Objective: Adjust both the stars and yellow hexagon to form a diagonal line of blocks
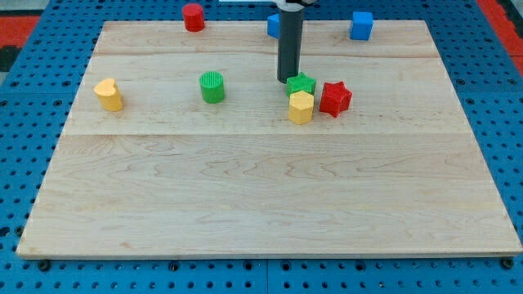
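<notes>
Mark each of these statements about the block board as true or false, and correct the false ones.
1. The green star touches the yellow hexagon. True.
2. The red star lies to the view's left of the yellow hexagon. False: it lies to the hexagon's right.
3. My tip is just at the green star's upper-left edge. True.
4. The yellow heart sits beside the stars. False: it stands alone near the board's left edge.
5. The green cylinder lies between the yellow heart and the green star. True.
6. The red cylinder is at the view's bottom. False: it is at the top edge.
</notes>
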You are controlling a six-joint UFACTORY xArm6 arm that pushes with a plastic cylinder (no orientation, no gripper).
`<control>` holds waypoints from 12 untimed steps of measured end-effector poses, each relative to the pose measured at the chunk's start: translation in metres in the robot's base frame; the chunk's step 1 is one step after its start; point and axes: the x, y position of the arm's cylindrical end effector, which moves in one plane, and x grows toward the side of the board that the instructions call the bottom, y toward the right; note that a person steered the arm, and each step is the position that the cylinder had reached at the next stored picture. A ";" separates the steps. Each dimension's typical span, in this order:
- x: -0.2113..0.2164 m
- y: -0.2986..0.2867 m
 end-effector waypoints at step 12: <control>0.025 0.154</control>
